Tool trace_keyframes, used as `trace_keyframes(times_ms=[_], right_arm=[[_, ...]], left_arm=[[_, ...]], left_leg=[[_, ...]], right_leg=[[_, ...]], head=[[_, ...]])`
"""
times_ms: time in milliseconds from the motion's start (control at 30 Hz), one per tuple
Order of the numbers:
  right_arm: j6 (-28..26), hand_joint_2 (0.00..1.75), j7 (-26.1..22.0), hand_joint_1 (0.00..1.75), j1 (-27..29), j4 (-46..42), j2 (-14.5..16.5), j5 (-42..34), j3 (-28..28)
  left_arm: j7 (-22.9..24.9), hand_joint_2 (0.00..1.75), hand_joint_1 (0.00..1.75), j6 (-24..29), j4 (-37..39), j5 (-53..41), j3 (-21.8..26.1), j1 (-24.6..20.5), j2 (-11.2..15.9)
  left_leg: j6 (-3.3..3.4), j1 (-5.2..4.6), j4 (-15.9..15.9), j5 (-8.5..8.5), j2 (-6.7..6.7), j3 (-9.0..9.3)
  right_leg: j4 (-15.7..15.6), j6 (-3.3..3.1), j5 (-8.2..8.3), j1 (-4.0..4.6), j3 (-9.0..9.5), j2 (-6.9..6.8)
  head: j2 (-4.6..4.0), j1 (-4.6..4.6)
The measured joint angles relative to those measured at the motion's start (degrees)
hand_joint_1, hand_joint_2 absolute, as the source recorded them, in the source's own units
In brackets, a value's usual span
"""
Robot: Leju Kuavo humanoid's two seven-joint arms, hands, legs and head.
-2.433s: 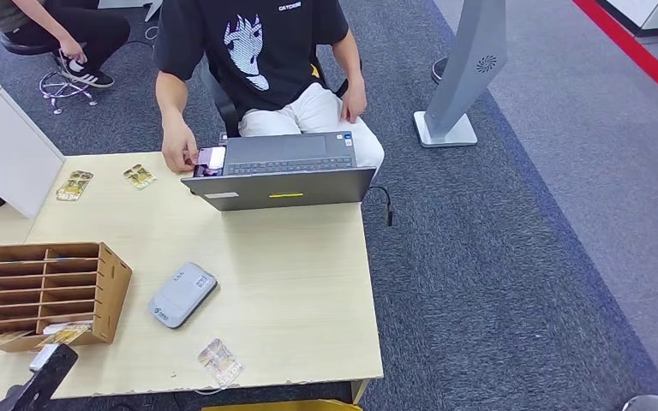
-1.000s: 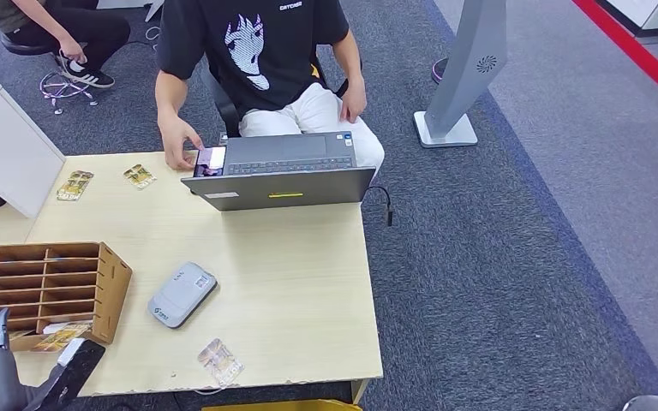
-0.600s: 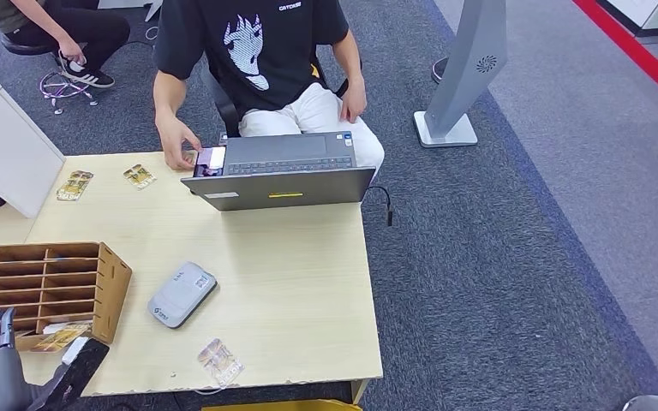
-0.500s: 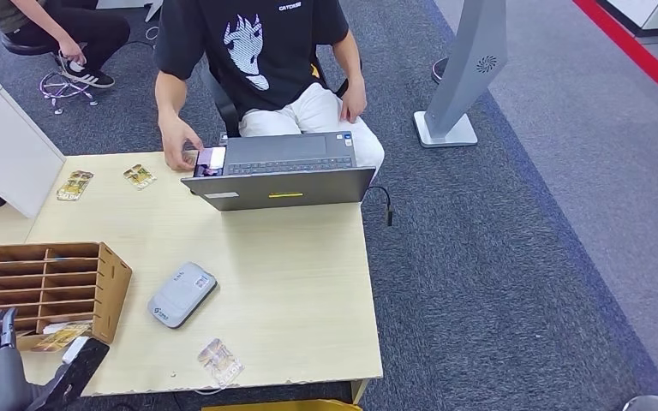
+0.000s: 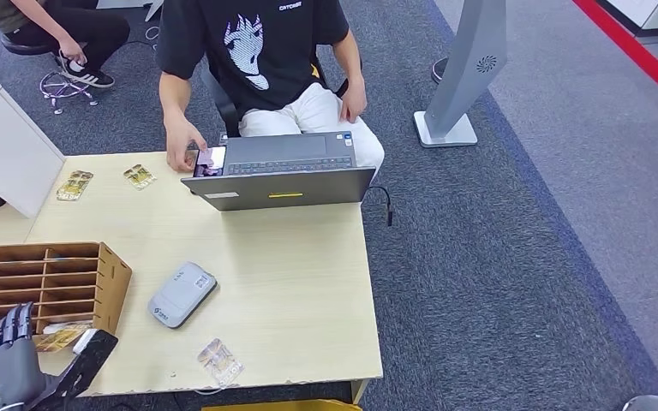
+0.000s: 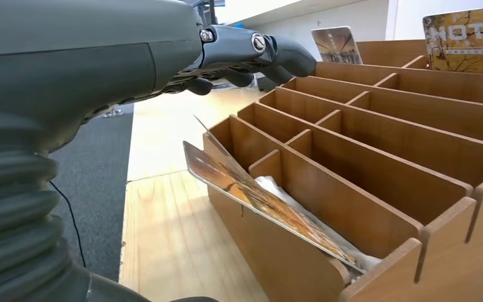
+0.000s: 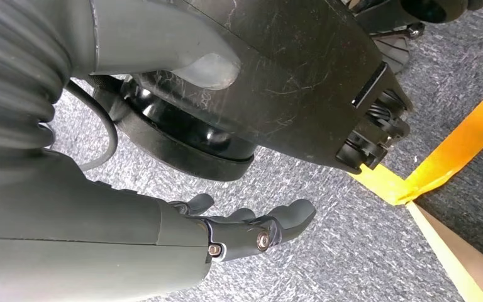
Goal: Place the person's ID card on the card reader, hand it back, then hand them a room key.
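The grey card reader (image 5: 182,294) lies flat in the middle of the table. A patterned card (image 5: 220,360) rests near the front edge, to the reader's right. At the table's left stands the wooden slot box (image 5: 51,287), with gold-printed cards (image 5: 60,336) poking out of its lowest slot. My left hand (image 5: 17,368) hovers just in front of that slot, fingers apart, holding nothing. The left wrist view has its fingers (image 6: 251,53) stretched above the box (image 6: 377,157), beside a tilted card (image 6: 258,201) leaning out of a slot. My right hand (image 7: 245,229) hangs over carpet, empty.
A person sits behind an open laptop (image 5: 278,171) at the far edge, one hand on a phone (image 5: 210,160). Two more cards (image 5: 74,185) (image 5: 140,176) lie at the far left. A white cabinet (image 5: 0,145) borders the table's left; a grey floor stand (image 5: 471,68) is at right.
My left hand has risen from the bottom corner and moved forward to the front of the slot box. The person's hand shifted slightly at the phone.
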Motion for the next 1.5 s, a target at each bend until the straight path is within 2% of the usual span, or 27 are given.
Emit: trace_keyframes(times_ms=[100, 233, 300, 433, 1500], right_arm=[[-0.22, 1.75, -0.17, 0.00, -0.05, 0.08, -0.02, -0.50, 0.03], [-0.34, 1.75, -0.52, 0.00, -0.12, 0.13, -0.05, -1.06, 0.09], [-0.36, 1.75, -0.65, 0.00, -0.22, 0.19, -0.06, -1.10, 0.15], [-0.39, 1.75, -0.71, 0.00, -0.39, 0.30, -0.07, -1.31, 0.22], [-1.18, 1.75, -0.59, 0.00, -0.74, 0.69, -0.58, -2.71, 1.54]], left_arm=[[0.01, 1.75, 0.00, 0.13, 0.49, 0.17, -0.11, -0.30, -0.03], [0.02, 1.75, 0.44, 0.31, 1.13, 0.45, -0.19, -0.40, -0.03], [0.02, 1.75, 0.44, 0.50, 1.44, 0.63, -0.19, -0.41, -0.02], [0.02, 1.75, 1.75, 0.67, 1.77, 0.75, -0.19, -0.51, 0.00], [0.93, 1.75, 1.75, 1.35, 2.25, -0.28, -0.59, -0.96, 0.58]], left_leg=[[0.00, 0.00, 0.00, 0.00, 0.00, 0.00], [0.00, 0.00, 0.00, 0.00, 0.00, -0.01], [0.00, 0.00, 0.00, 0.00, 0.00, -0.01], [0.00, 0.00, 0.00, 0.00, 0.00, 0.00], [0.00, 0.00, 0.00, 0.00, 0.00, 0.00]], right_leg=[[0.00, 0.00, 0.00, 0.00, 0.00, 0.00], [0.00, 0.00, 0.00, 0.00, -0.01, 0.00], [0.00, 0.00, 0.00, 0.00, -0.01, 0.00], [0.00, 0.00, 0.00, 0.00, 0.00, 0.00], [0.01, 0.00, 0.00, 0.00, 0.00, 0.01]], head=[[0.01, -0.01], [0.00, -0.01], [0.00, -0.01], [0.00, 0.00], [0.00, 0.00]])
